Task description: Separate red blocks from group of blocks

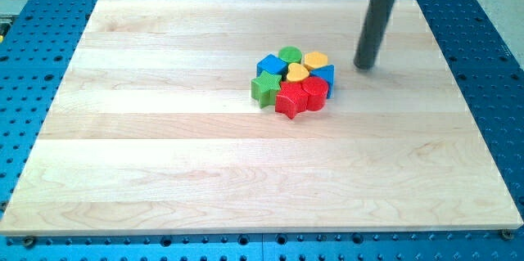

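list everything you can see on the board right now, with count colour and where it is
red blocks: 2, red, bottom of the cluster, one a star
green star block: 1, green, cluster's left
green round block: 1, green, cluster's top
blue blocks: 2, blue, upper left and right side of cluster
yellow blocks: 2, yellow, a heart at centre, one at upper right
wooden board: 1, light wood, on a blue perforated table
my tip: 1, dark rod, right of the cluster, apart from the blocks

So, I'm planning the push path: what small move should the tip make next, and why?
Probably slide my tip toward the view's bottom-left, to the right side of the red blocks. It stands apart at the view's right, while the red star and red block sit on the cluster's bottom edge, so pushing left from their right side could free them.
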Motion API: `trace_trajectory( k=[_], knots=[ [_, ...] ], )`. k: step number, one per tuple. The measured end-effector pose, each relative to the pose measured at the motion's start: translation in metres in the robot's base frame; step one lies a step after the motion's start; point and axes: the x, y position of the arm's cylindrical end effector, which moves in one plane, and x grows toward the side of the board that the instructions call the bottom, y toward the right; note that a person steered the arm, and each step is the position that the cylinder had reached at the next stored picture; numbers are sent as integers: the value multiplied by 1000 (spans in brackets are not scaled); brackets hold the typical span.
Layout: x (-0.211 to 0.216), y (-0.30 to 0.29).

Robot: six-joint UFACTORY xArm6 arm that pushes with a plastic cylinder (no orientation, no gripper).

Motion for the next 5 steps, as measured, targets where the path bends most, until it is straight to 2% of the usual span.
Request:
trace_trajectory(
  k=[2,4,5],
  knots=[
    [51,-30],
    [65,-95],
    [94,-128]
  ],
)
